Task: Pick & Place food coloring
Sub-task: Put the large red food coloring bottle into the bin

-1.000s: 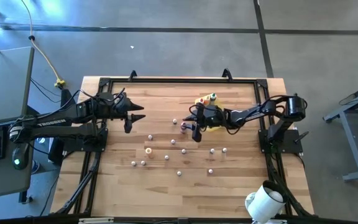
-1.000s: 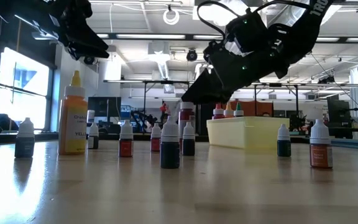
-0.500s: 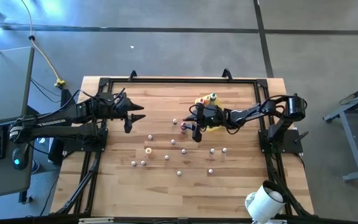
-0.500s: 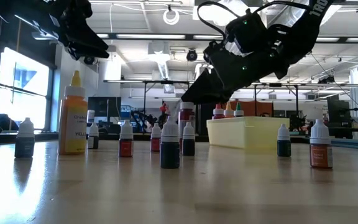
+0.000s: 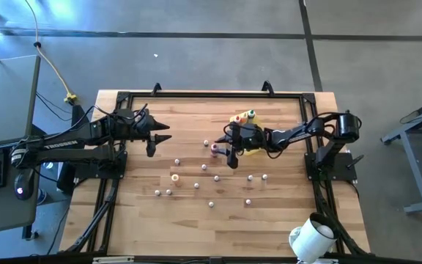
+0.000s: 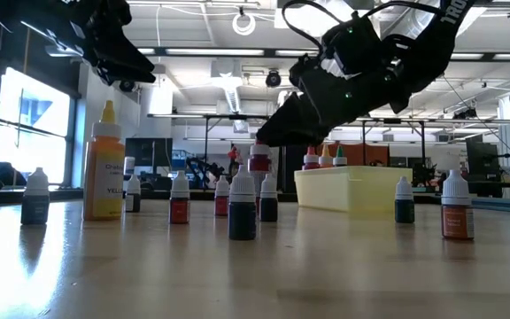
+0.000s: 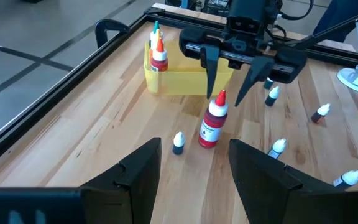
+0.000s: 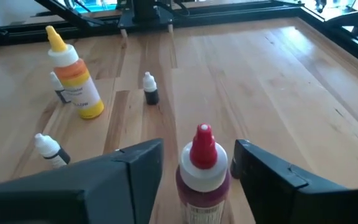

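A red-capped food coloring bottle point(image 7: 213, 122) point(image 8: 202, 169) point(image 5: 215, 149) stands on the table near its middle. My right gripper point(image 7: 224, 96) point(image 8: 197, 163) point(image 6: 268, 137) is open, with one finger on either side of the bottle's neck and a gap showing on both sides. My left gripper point(image 5: 165, 133) point(image 7: 194, 163) is open and hovers over the table's left part, touching nothing. Several tiny bottles point(image 5: 196, 185) point(image 6: 242, 208) stand scattered on the wood. Three more point(image 7: 158, 53) stand in the yellow tray point(image 7: 185, 82) point(image 6: 352, 188).
A taller yellow bottle with an orange label point(image 6: 104, 164) point(image 8: 73, 78) point(image 5: 174, 177) stands left of centre. The tray lies partly under my right arm near the far right. A black frame point(image 5: 211, 94) runs along the table's edges. A white object point(image 5: 312, 236) sits at the near right corner.
My right gripper has opened wider at the red-capped bottle. My left arm has kept still.
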Motion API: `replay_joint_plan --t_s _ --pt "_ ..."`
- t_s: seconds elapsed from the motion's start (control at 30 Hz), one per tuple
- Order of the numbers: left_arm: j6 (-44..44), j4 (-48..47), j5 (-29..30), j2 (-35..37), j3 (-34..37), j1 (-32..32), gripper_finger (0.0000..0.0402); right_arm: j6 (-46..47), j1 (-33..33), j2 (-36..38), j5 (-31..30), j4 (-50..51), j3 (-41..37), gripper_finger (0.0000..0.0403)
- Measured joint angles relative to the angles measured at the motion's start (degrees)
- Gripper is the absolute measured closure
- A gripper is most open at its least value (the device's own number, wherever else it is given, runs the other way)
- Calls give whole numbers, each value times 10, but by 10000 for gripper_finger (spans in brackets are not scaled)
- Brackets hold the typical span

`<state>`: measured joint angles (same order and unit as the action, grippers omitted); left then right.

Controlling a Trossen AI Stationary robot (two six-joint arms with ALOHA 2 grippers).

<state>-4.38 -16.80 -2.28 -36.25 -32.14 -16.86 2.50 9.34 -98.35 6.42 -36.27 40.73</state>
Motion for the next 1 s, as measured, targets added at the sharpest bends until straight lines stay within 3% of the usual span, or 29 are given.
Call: replay_joint_plan --t_s 0.2,0.67,1.0 --pt "0 0 0 0 0 0 215 1 -1 0 4 16 0 184" --pt "0 1 21 0 0 0 215 0 -5 0 -15 18 0 185" --pt "0 4 22 0 0 0 215 6 -5 0 22 28 0 261"
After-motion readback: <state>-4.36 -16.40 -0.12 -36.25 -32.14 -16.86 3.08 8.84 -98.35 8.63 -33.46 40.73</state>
